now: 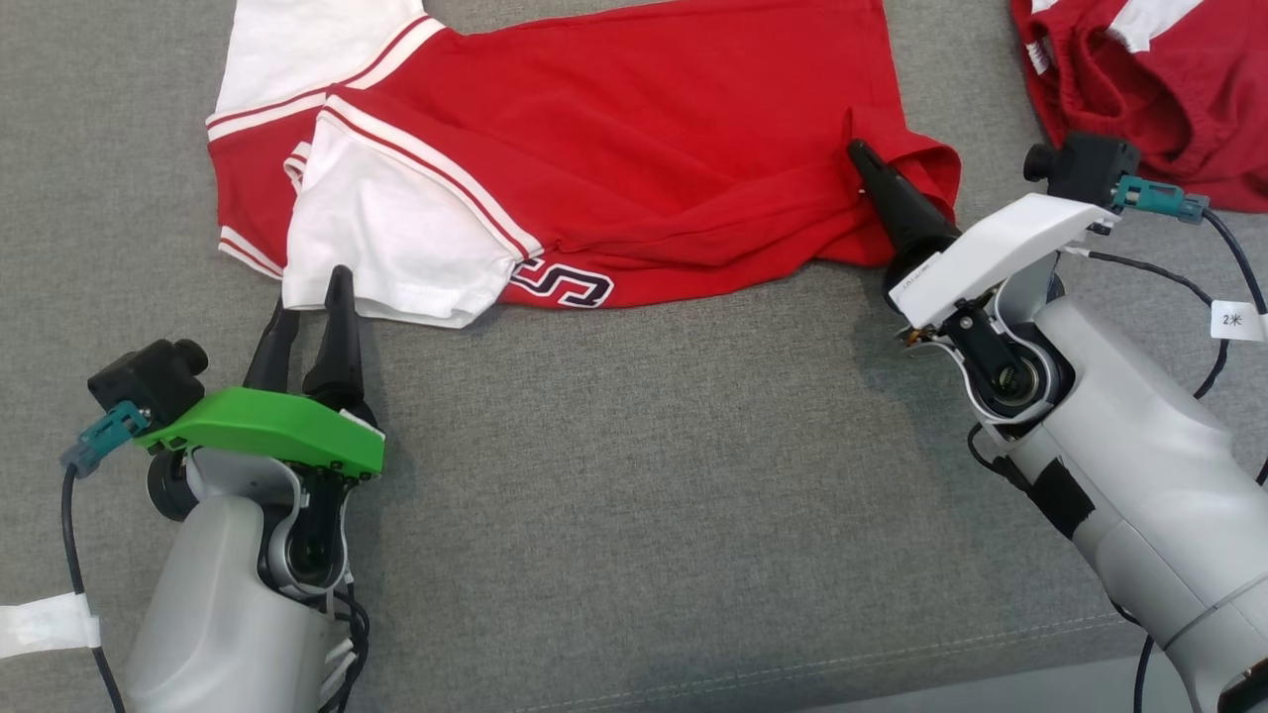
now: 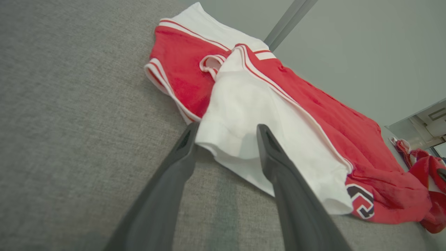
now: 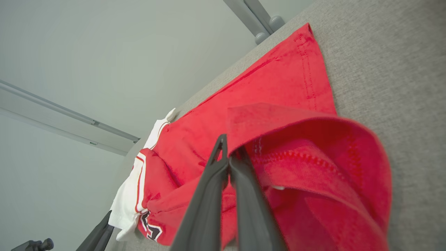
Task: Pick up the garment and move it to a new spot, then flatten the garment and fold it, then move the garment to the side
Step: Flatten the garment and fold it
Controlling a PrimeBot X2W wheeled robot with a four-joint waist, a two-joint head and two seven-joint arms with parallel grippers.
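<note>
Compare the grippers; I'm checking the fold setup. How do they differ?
The left gripper is open, straddling the garment's white sleeve; the right gripper is shut, pinching its red hem. The left has a green cover, the right a white cover. Both sit at the garment's near edge.

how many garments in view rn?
2. The red-and-white jersey lies across the far middle of the grey surface; a second red garment sits bunched far right, cut by the frame edge. More could lie out of frame.

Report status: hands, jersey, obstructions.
Left hand open astride white sleeve hem. Right hand shut on jersey hem. Jersey rumpled on grey surface. Second red garment apart, far right.
</note>
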